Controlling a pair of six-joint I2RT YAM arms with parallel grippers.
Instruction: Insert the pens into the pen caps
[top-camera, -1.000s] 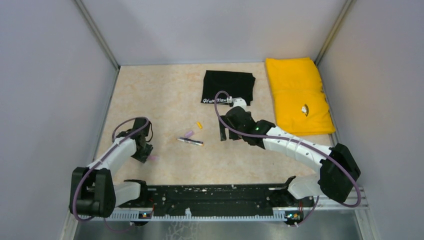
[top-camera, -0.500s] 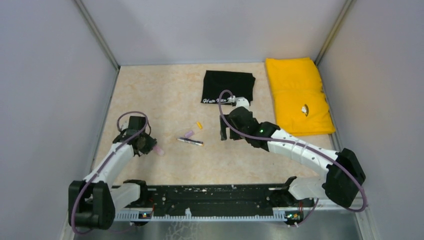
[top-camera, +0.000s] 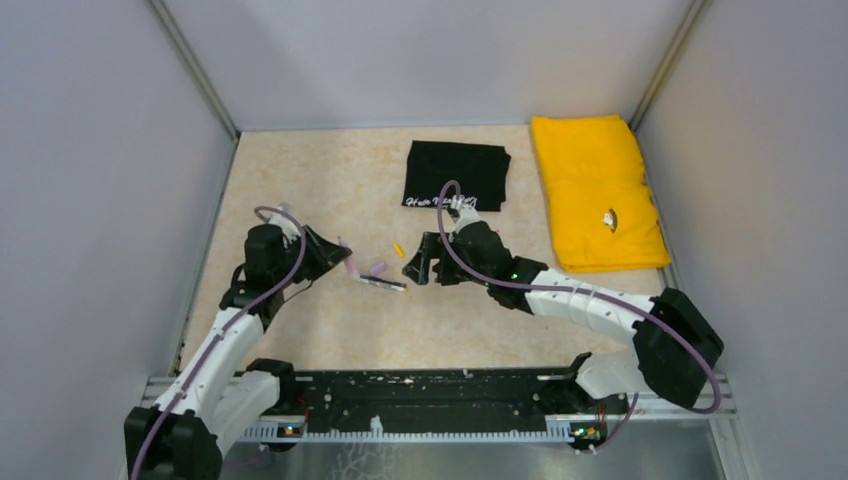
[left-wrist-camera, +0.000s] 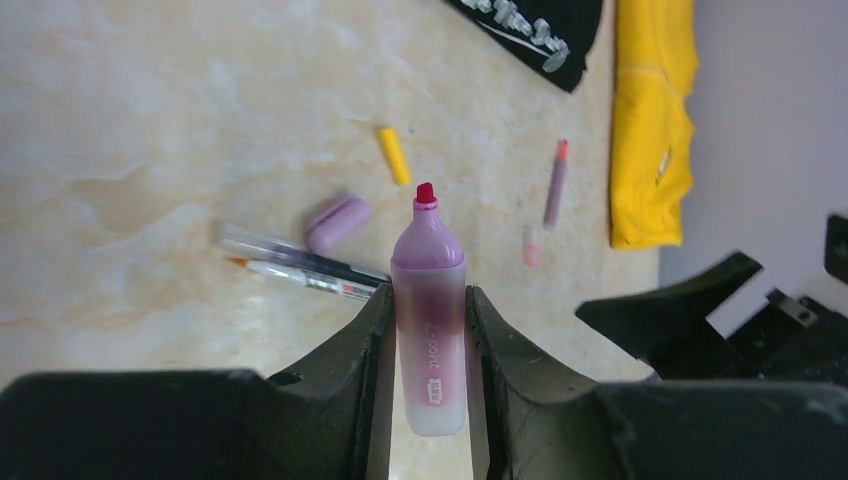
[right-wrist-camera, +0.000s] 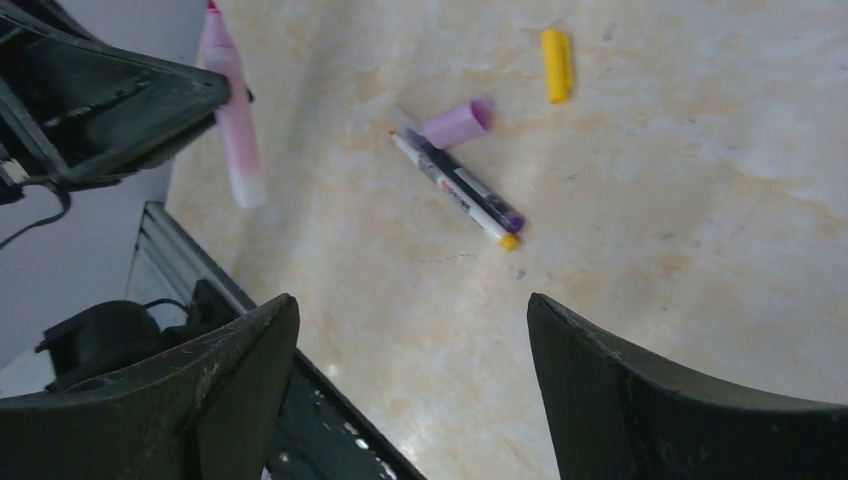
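One pale pink pen (left-wrist-camera: 428, 340) held, red tip aimed up the frame.
Sits pinched in the part-closed left gripper (left-wrist-camera: 428, 300), long way running bottom to top. Has the purple cap (left-wrist-camera: 337, 222) just left of the tip, the yellow cap (left-wrist-camera: 394, 156) up and left. Shows the right gripper (right-wrist-camera: 412, 300) wide open, holding nothing.

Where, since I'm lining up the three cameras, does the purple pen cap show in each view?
Top external: purple pen cap just left of centre, above the black-and-white pen.
Left wrist: cap left of centre, above that pen.
Right wrist: cap upper middle, at that pen's upper end.
Shared landmark: the yellow pen cap, up and right of it in all three.
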